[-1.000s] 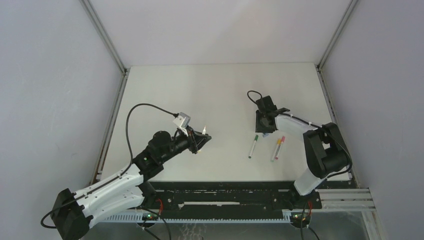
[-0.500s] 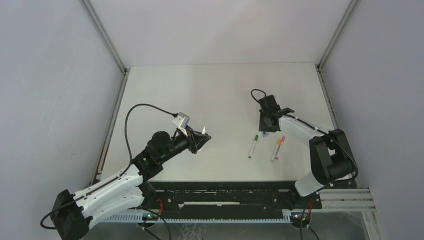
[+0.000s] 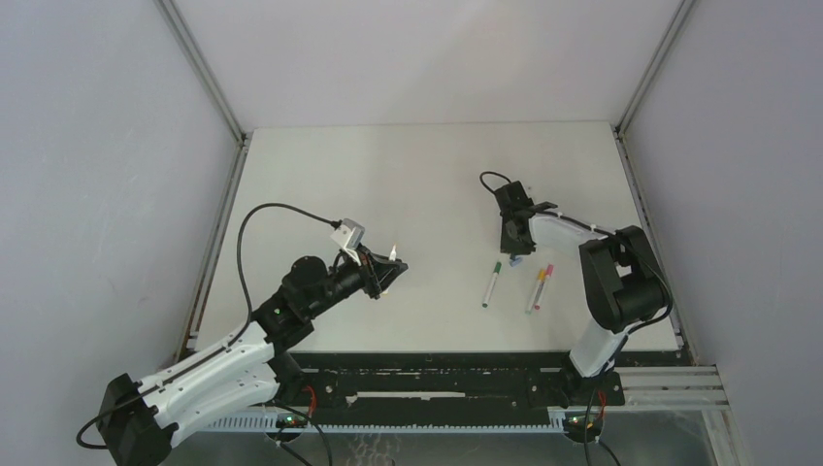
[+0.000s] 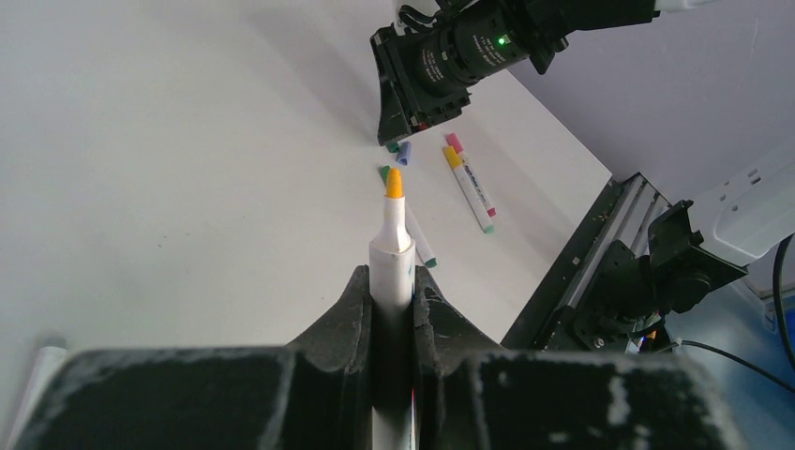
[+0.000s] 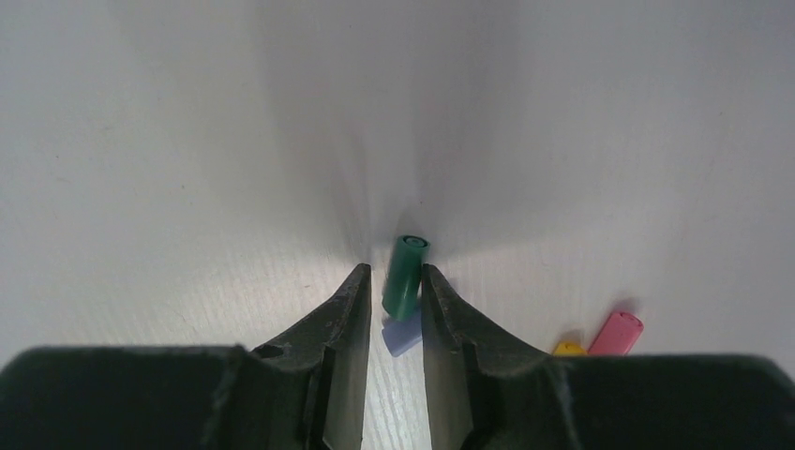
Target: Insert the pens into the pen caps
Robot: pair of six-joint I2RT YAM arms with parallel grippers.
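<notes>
Right wrist view: the right gripper (image 5: 394,281) has narrowed around the green cap (image 5: 406,275) lying on the desk (image 5: 187,141), a sliver short of pinching it. The left gripper (image 4: 392,281) clamps the orange-tipped pen (image 4: 394,216) aloft, so capping awaits.

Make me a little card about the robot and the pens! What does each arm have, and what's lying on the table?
Left end effector: shut on the orange-tipped pen, tip bare, held above the table
Right end effector: open, down at the table, straddling the green cap
Blue cap: right next to the green cap
Lying loose: green-ended pen, yellow-ended pen, pink-ended pen, near the right arm
</notes>
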